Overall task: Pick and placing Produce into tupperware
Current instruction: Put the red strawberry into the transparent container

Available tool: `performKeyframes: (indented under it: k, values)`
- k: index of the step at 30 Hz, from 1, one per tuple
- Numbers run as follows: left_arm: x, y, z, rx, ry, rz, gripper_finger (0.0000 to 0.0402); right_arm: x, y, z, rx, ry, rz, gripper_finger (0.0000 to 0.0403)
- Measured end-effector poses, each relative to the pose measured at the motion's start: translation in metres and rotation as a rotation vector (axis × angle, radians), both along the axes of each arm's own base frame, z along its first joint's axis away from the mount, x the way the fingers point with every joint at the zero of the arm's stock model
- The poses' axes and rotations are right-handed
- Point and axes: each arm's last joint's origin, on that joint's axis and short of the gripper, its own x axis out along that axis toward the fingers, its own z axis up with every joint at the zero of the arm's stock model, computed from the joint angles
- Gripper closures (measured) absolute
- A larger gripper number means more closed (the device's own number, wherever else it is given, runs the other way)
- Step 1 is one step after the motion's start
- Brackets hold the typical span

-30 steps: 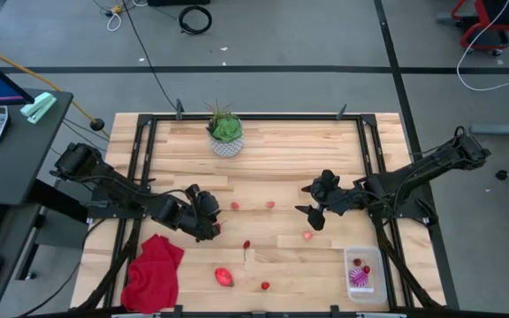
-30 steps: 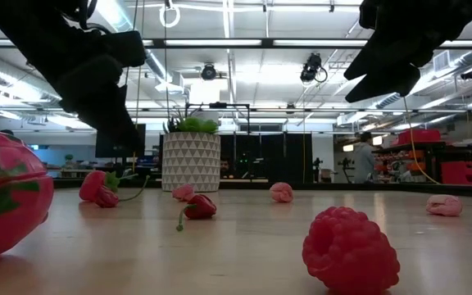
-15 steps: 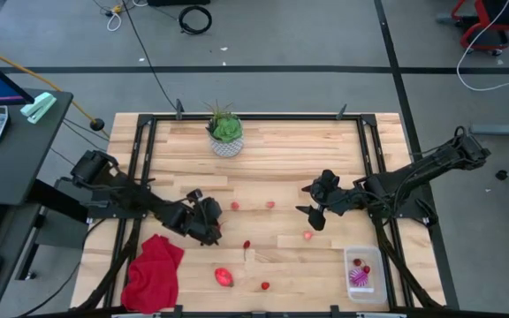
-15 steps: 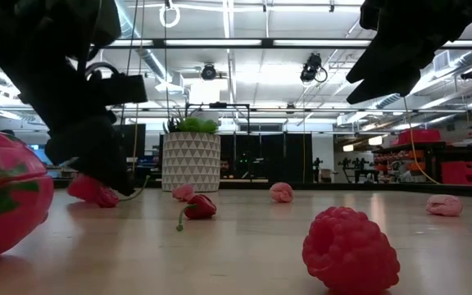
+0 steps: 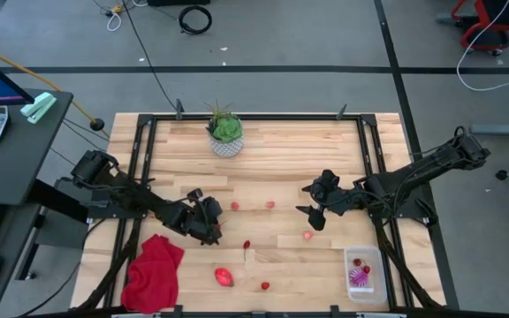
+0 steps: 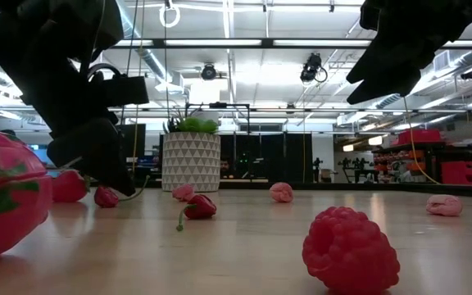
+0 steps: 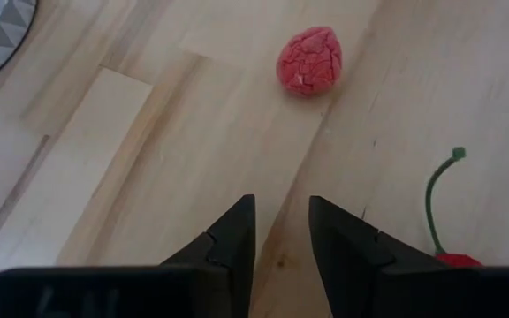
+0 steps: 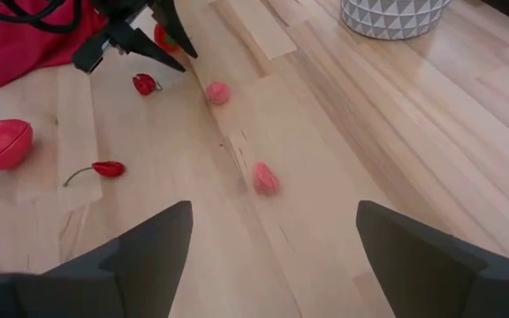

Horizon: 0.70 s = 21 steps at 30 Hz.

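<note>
Left claw (image 5: pixel 211 227) sits low over the table (image 5: pixel 290 168), just behind the red cloth (image 5: pixel 155 269). Its fingers stand narrow, and in its wrist view we see only bare wood in the gap between them. A pink berry (image 7: pixel 308 60) lies ahead of it, well clear of the tips, and a red piece with a green stem (image 7: pixel 446 212) lies just off to one side. In the low view a small red piece (image 6: pixel 105 197) sits right by the fingertips, though we cannot tell whether it touches them.

We judge the step in hand to be a pick on the left side, with no grip made. The right claw (image 5: pixel 316 212) hovers wide open over the middle right of the table, holding nothing.

The tupperware (image 5: pixel 365 272) stands near the front right corner, and a purple ribbed ball (image 5: pixel 359 277) and two red pieces lie in it. The large oval piece (image 5: pixel 224 276) and several berries lie loose on the wood, well apart from the tub.

Next, we think the left claw needs to widen and centre over one piece before it grips. Then comes a long carry across to the tub, unless the right arm takes the nearer berries.
</note>
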Motion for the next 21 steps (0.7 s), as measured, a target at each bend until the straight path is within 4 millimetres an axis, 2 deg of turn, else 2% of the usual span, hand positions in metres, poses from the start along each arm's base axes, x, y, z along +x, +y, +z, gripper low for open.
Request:
performKeyframes:
  k: [4,9,16,21]
  values:
    - [0.0,0.0,0.0,0.0,0.0,0.001,0.0277,0.0,0.0,0.0,0.0,0.0,0.0,0.0073]
    - [0.004,0.001,0.004,0.014,0.003,-0.019,0.0284,0.0,0.0,0.0,-0.003,0.001,0.002,0.0073]
    - [0.03,0.006,0.031,0.057,0.001,-0.063,0.0278,0.0,0.0,0.0,-0.019,0.005,0.014,0.0073]
    - [0.028,0.011,0.044,0.034,0.099,0.042,0.026,0.0,0.0,0.0,-0.019,0.005,0.015,0.0073]
